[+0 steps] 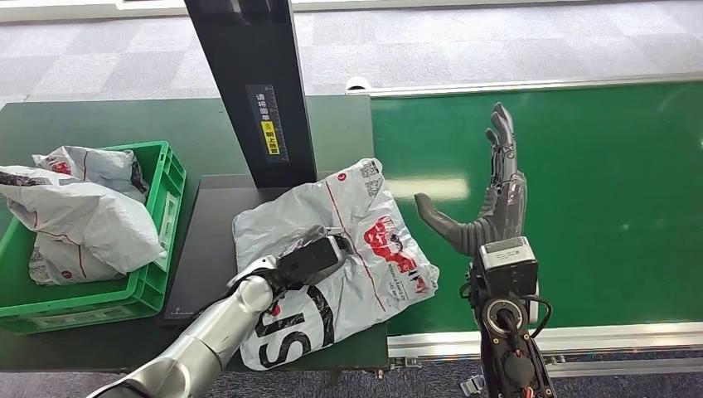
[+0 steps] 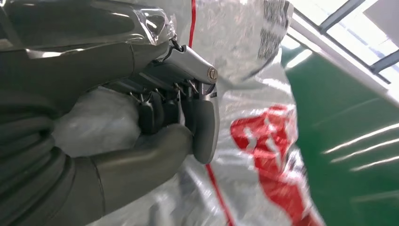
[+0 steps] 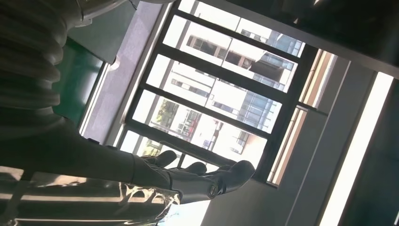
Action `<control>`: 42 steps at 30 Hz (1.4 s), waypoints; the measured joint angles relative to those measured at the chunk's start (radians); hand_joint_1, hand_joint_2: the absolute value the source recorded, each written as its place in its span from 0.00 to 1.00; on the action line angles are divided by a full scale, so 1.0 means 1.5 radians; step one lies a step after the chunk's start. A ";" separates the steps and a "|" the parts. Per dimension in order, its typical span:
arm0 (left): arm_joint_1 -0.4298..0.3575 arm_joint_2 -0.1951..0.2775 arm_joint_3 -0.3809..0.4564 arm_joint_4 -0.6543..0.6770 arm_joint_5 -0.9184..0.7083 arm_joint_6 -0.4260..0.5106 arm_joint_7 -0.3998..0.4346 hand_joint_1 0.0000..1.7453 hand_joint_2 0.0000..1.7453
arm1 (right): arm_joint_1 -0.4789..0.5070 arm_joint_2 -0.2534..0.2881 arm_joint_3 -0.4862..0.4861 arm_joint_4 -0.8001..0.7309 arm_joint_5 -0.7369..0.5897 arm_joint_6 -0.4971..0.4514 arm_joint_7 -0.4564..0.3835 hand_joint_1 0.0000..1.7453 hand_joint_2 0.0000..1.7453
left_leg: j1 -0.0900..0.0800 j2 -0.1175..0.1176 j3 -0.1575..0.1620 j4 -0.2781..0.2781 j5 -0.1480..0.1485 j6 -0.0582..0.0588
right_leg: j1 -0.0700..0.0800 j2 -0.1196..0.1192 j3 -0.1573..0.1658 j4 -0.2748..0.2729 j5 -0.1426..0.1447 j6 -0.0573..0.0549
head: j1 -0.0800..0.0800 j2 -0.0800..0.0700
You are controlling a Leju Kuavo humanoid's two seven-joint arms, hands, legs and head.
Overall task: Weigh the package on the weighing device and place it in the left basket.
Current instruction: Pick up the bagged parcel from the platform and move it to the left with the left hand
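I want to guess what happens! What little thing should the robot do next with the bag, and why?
Probably lift the bag a little off the black scale. The left hand already pinches its plastic, as the left wrist view shows, and the green basket it belongs in sits just to the left. The right hand is open over the green belt, out of the way.

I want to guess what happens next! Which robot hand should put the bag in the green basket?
The left hand. It already grips the white package lying on the black scale, and the green basket sits on that same side. The right hand is open, raised above the green belt, holding nothing.
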 joint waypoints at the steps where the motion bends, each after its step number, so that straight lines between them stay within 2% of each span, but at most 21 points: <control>1: 0.002 0.001 0.002 -0.010 0.009 0.008 -0.006 1.00 1.00 | 0.003 -0.001 -0.004 -0.004 0.000 -0.003 0.000 0.00 1.00 | 0.000 0.000 0.000 0.000 0.000 0.000 | 0.000 0.000 0.000 0.000 0.000 0.000 | 0.000 0.000; 4: 0.020 0.006 0.010 -0.087 0.036 0.057 -0.019 1.00 1.00 | 0.019 -0.004 -0.020 -0.022 0.000 -0.015 0.000 0.00 1.00 | 0.000 0.000 -0.001 0.000 0.000 0.000 | 0.000 0.000 0.000 0.000 0.000 0.000 | 0.000 0.000; 7: 0.053 0.017 0.017 -0.221 0.058 0.103 -0.011 1.00 1.00 | 0.039 -0.008 -0.039 -0.045 0.000 -0.024 0.000 0.00 1.00 | 0.000 0.000 -0.001 0.000 0.000 0.000 | 0.000 0.000 -0.001 0.000 0.000 0.000 | 0.000 0.000; 11: 0.090 0.031 0.027 -0.371 0.073 0.131 -0.006 0.00 1.00 | 0.058 -0.011 -0.055 -0.066 0.000 -0.026 -0.002 0.00 1.00 | 0.000 0.000 -0.001 0.000 0.000 0.000 | 0.000 0.000 -0.001 0.000 0.000 0.000 | 0.000 0.000; 14: 0.116 0.045 0.032 -0.446 0.075 0.121 0.005 0.00 1.00 | 0.065 -0.013 -0.059 -0.074 0.000 -0.026 -0.004 0.00 1.00 | 0.000 0.000 -0.001 0.000 0.000 0.000 | 0.000 0.000 -0.001 0.000 0.000 0.000 | 0.000 0.000; 16: 0.131 0.053 0.033 -0.477 0.079 0.091 0.013 0.00 1.00 | 0.067 -0.014 -0.060 -0.075 0.000 -0.026 -0.007 0.00 1.00 | 0.000 0.000 -0.001 0.000 0.000 0.000 | 0.000 0.000 -0.001 0.000 0.000 0.000 | 0.000 0.000; 21: 0.145 0.068 0.025 -0.487 0.064 0.006 0.031 0.00 1.00 | 0.068 -0.015 -0.060 -0.076 0.000 -0.021 -0.010 0.00 1.00 | 0.000 0.000 -0.001 0.000 0.000 0.000 | 0.000 0.000 -0.001 0.000 0.000 0.000 | 0.000 0.000; 29: 0.134 0.071 -0.039 -0.399 0.010 -0.055 0.038 0.00 1.00 | 0.058 -0.015 -0.065 -0.078 0.004 -0.003 0.005 0.00 1.00 | 0.000 0.000 -0.001 0.000 0.000 0.000 | 0.000 0.000 -0.001 0.000 0.000 0.000 | 0.000 0.000; 42: 0.130 0.051 -0.112 -0.248 -0.017 -0.053 0.026 0.00 1.00 | 0.057 -0.012 -0.070 -0.077 0.007 0.003 0.000 0.00 1.00 | 0.000 0.000 -0.001 0.000 0.000 0.000 | 0.000 0.000 -0.001 0.000 0.000 0.000 | 0.000 0.000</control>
